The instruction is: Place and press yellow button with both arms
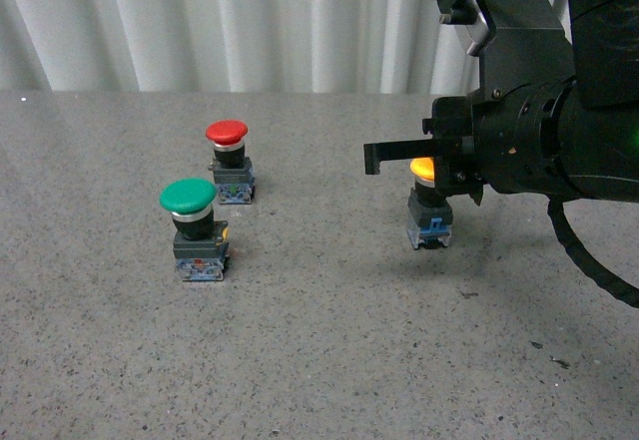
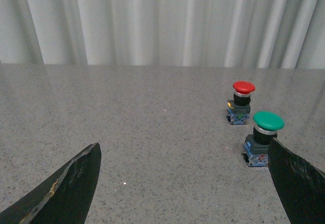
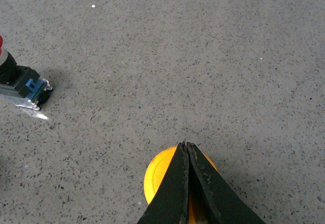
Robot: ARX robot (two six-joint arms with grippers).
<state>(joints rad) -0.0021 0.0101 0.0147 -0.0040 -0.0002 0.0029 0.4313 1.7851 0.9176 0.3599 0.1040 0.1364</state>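
The yellow button [image 1: 423,170] stands upright on the table at the right, on its blue-grey base. My right gripper [image 1: 371,159] is shut, and its closed black fingers point down and back at the yellow cap. In the right wrist view the closed fingertips [image 3: 185,146] cover the middle of the yellow cap [image 3: 158,177]; I cannot tell if they touch it. My left gripper [image 2: 185,183] is open and empty, low over bare table, with its fingers [image 2: 76,183] wide apart. It does not show in the front view.
A green-capped button [image 1: 190,222] and a red-capped button [image 1: 229,159] stand left of centre on the grey speckled table [image 1: 319,360]. In the left wrist view the green button [image 2: 265,136] is just beyond one finger and the red button [image 2: 241,101] behind it. A white curtain hangs behind.
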